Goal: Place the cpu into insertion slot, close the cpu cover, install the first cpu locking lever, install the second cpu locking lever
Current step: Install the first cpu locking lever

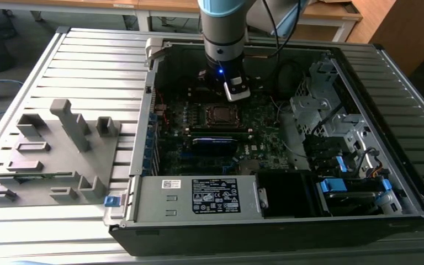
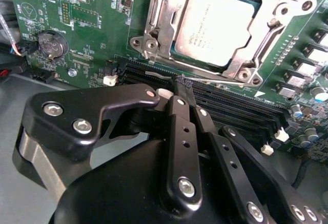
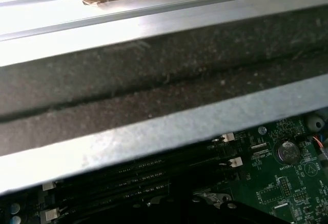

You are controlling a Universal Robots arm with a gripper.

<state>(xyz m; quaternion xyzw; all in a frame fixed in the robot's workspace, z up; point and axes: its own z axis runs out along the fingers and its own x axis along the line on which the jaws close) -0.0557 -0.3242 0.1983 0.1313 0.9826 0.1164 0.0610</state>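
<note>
Sitting in the insertion slot (image 2: 154,34), the cpu (image 2: 212,24) is lying beneath the cpu cover (image 2: 256,55), which is resting flat around it. The gripper (image 2: 182,86) is hovering just beside the slot, jaws pressed together on nothing. Whether either locking lever is latched I cannot tell.

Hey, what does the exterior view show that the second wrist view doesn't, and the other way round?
The exterior view adds the wider scene: the open computer case, the grey fixture tray on the exterior view's left, and the arm reaching down into the case. The second wrist view adds close detail: the coin battery and the cpu cover framing the chip. Both take in the seated cpu and the shut gripper close beside it.
</note>
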